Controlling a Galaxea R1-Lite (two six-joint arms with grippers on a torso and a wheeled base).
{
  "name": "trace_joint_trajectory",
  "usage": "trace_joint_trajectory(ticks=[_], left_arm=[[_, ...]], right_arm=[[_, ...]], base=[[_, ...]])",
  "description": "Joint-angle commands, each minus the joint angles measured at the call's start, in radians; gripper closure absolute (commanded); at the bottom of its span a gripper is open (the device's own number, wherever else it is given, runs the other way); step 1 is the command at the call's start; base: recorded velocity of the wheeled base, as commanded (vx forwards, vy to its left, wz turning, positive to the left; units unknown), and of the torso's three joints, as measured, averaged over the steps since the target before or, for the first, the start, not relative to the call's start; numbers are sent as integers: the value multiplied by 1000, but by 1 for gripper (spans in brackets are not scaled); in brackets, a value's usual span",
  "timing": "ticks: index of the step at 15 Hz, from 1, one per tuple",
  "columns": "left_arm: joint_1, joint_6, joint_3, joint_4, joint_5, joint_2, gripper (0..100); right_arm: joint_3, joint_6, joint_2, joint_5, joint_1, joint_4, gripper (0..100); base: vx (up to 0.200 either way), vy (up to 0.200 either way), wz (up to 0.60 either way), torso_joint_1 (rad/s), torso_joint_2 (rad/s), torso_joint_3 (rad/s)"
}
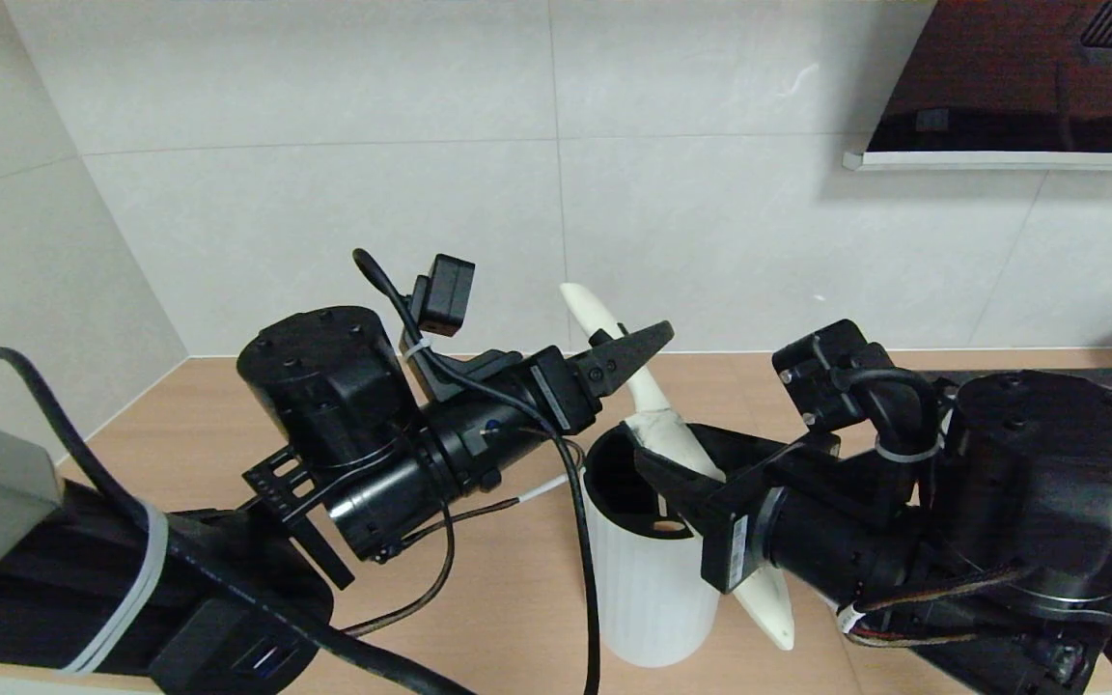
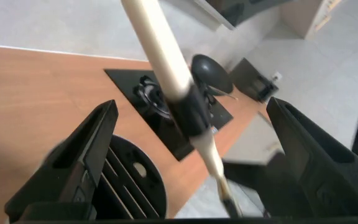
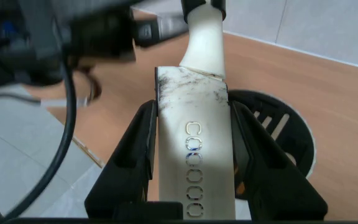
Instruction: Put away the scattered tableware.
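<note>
my right tool grips the white knife by its blade, just above the holder on the table. the handle points to 11 o'clock through my left tool, which is open. mid-handover, i judge: the left closes next, then stows it.

A cream-white knife slants in mid-air, handle high to the far left, blade low to the near right, crossing the upright white ribbed holder.
</note>
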Motion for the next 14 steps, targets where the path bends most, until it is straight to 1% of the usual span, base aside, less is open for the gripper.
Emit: trace_joint_trajectory(ticks=[1, 2, 3, 14], left_arm=[[0, -1, -4, 0, 0, 3, 0], [0, -1, -2, 0, 2, 6, 0], [0, -1, -2, 0, 2, 8, 100], [-3, -1, 1, -1, 5, 8, 100]], right_arm=[[4, -1, 5, 1, 0, 0, 100], [4, -1, 5, 1, 0, 0, 100], [4, -1, 3, 1, 0, 0, 100], [4, -1, 2, -6, 0, -4, 100]], base=[[0, 0, 0, 0, 0, 0], [0, 0, 0, 0, 0, 0], [0, 0, 0, 0, 0, 0], [0, 0, 0, 0, 0, 0]])
